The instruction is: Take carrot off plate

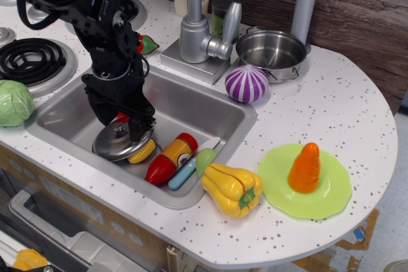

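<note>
The orange carrot (305, 169) stands upright on the lime-green plate (331, 199) at the front right of the counter. My gripper (122, 122) is far to the left, down in the sink (204, 109), just above a round steel pot lid (113, 146). Its jaws look open, with nothing held; something small and red shows between them. The carrot and plate are well apart from the gripper.
A yellow bell pepper (233, 189) lies just left of the plate. The sink holds a corn piece (141, 152), a red and yellow bottle (171, 157) and a blue-handled knife (185, 173). A purple onion (247, 84), steel pot (271, 52) and faucet (194, 30) stand behind. A cabbage (13, 103) sits far left.
</note>
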Available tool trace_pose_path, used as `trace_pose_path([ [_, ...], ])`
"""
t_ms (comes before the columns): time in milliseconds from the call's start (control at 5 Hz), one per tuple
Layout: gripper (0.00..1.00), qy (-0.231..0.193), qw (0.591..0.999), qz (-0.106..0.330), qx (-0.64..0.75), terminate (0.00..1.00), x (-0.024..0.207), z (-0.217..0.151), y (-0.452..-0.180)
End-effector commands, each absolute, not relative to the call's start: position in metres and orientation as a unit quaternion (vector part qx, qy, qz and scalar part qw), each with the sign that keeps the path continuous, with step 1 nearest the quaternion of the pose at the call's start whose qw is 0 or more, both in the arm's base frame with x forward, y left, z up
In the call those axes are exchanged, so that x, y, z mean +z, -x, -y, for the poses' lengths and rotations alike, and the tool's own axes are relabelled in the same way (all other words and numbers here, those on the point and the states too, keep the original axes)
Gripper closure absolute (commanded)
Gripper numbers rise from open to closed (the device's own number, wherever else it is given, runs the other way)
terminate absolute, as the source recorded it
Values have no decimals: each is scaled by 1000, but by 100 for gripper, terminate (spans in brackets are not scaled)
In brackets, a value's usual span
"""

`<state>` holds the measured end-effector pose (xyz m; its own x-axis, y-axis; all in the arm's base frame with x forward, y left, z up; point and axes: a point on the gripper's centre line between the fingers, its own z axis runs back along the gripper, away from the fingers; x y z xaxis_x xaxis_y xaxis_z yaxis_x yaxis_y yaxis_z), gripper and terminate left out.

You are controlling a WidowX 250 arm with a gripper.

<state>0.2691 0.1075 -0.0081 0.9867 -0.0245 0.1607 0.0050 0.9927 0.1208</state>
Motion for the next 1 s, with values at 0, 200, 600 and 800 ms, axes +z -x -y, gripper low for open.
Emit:
trace_pose_path([
  [0, 0, -60, 995, 81, -7, 0, -8, -108, -269],
  [200, 0, -73, 995, 67, 0, 0, 24, -82, -271],
  [600, 0, -77, 995, 58, -7, 0, 87, -17, -286],
  [800, 0, -89, 995, 50, -21, 0, 107, 17, -293],
])
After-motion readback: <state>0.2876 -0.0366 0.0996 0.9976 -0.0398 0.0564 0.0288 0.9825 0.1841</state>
